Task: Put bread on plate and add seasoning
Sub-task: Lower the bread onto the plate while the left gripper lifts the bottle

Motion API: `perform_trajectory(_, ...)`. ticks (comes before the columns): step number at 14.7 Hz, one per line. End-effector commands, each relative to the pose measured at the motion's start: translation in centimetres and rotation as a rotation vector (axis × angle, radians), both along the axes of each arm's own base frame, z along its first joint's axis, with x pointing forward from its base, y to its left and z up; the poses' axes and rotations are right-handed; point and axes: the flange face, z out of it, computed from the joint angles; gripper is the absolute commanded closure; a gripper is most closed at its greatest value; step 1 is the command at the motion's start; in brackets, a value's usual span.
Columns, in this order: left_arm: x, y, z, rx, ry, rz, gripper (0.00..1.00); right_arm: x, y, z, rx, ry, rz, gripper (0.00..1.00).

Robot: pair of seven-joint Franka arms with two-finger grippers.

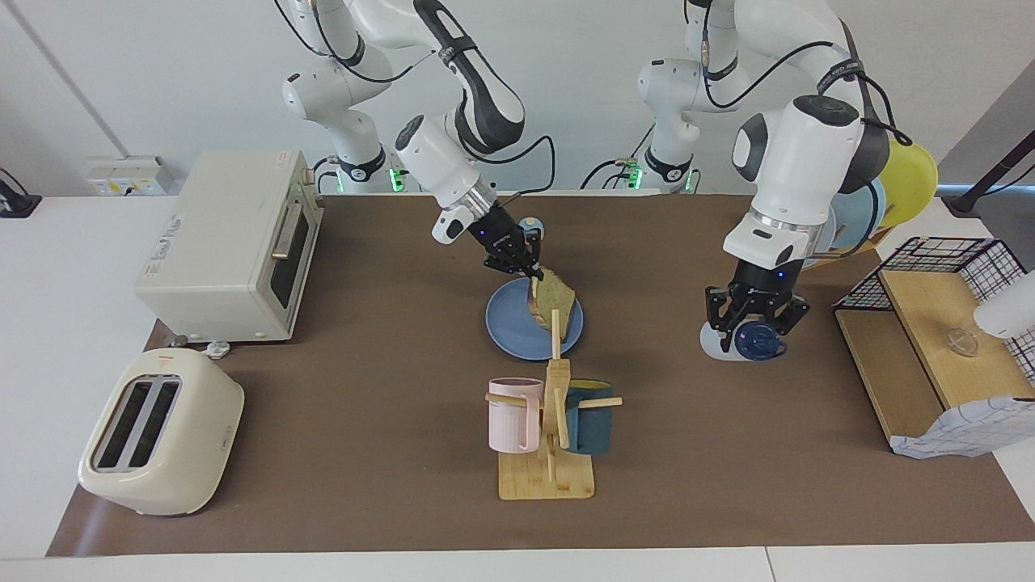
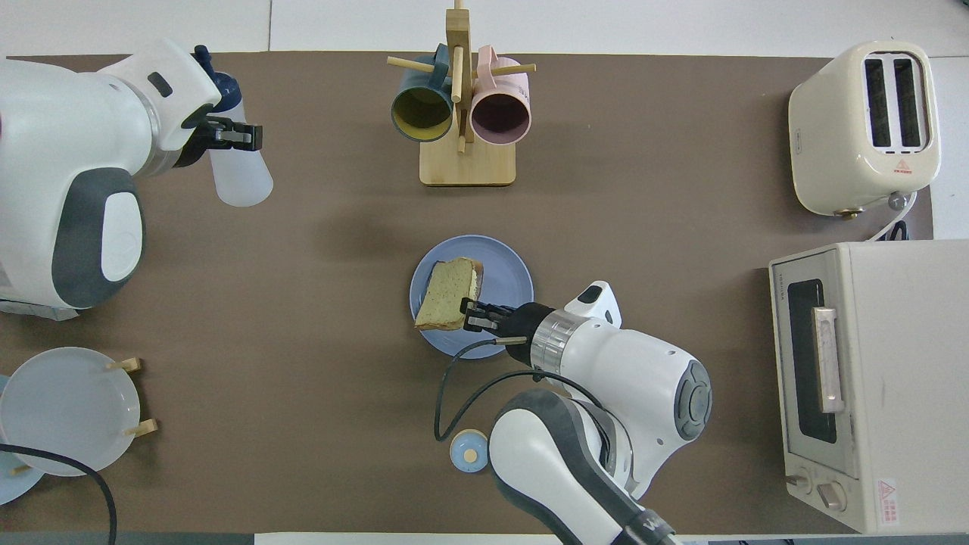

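The bread is a square slice with a brown crust. It leans tilted over the round blue plate in the middle of the table, and its lower edge is at the plate. My right gripper is shut on the slice's upper edge. In the overhead view the bread covers part of the plate, with the right gripper at its edge. My left gripper is shut on the seasoning bottle. It holds the bottle tilted above the table toward the left arm's end, navy cap up. The bottle also hangs from the left gripper in the overhead view.
A wooden mug rack with a pink and a teal mug stands farther from the robots than the plate. A toaster and a toaster oven are at the right arm's end. A small bell, a plate rack and a wire shelf are also there.
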Motion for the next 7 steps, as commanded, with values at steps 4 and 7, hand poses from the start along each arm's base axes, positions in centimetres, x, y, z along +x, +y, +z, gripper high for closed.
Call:
perform_trajectory(4,-3.0,0.9,3.4,0.019,0.077,-0.111,0.58,0.2,-1.6,-0.1,-0.002,-0.013,-0.020,0.68)
perform_trajectory(7,-4.2,1.5,4.9,0.020,0.100,-0.141,0.59,1.2,-2.9,-0.1,-0.024,-0.052,0.000,0.52)
